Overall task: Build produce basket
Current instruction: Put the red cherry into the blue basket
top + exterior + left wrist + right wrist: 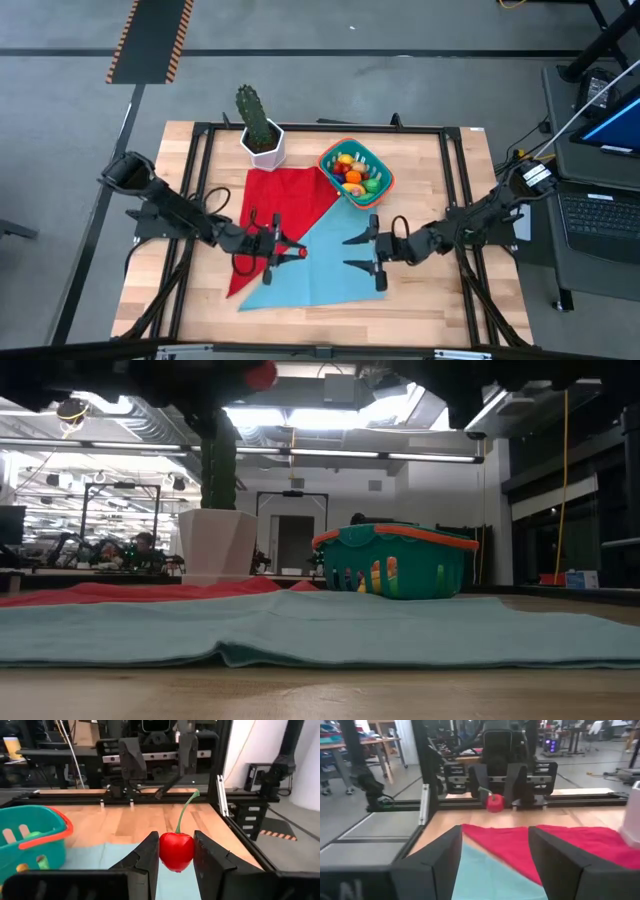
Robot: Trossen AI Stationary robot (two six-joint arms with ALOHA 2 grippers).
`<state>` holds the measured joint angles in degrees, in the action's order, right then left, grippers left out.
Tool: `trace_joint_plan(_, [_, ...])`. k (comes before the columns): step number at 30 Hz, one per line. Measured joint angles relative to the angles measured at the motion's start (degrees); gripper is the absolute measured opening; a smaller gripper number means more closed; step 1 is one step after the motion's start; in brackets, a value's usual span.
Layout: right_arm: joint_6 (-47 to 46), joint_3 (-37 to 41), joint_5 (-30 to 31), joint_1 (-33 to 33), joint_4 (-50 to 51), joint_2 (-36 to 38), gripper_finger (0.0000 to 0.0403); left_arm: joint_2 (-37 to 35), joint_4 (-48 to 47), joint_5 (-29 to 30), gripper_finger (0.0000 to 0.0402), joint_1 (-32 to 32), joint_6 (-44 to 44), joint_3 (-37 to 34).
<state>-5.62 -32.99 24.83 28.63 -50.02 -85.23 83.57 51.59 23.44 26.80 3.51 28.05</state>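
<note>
Small red toy cherry [176, 851] with green stem is pinched in left hand [176, 862] above blue cloth [320, 262]; grip should be kept until right hand closes on the cherry mid-table; right hand [362, 252] waits open.

A red cherry [176, 851] with a curved green stem sits pinched between the fingers of the left gripper [176, 857], raised off the cloth. The teal basket [356, 172], orange-rimmed with slotted sides, stands upright near the table's far edge, holding orange, yellow, red and green produce [353, 172].
</note>
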Motion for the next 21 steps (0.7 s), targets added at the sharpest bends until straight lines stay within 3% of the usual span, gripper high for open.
trace_joint_plan(8, [4.9, -2.9, -4.0, -4.6, 0.0, -2.4, 0.0228, 0.0, 2.2, -2.0, 0.0087, -5.7, 0.9, 0.0])
trace_joint_plan(15, [8.7, -7.2, -4.1, -8.2, 0.0, -7.3, 0.0228, 0.0, 2.2, -4.7, 0.0086, -8.1, 0.9, 0.0])
trace_joint_plan(21, [9.3, -11.5, -8.2, -10.5, 0.1, -11.5, 0.0228, 0.0, 2.1, -6.6, 0.0090, -9.0, 0.9, 0.0])
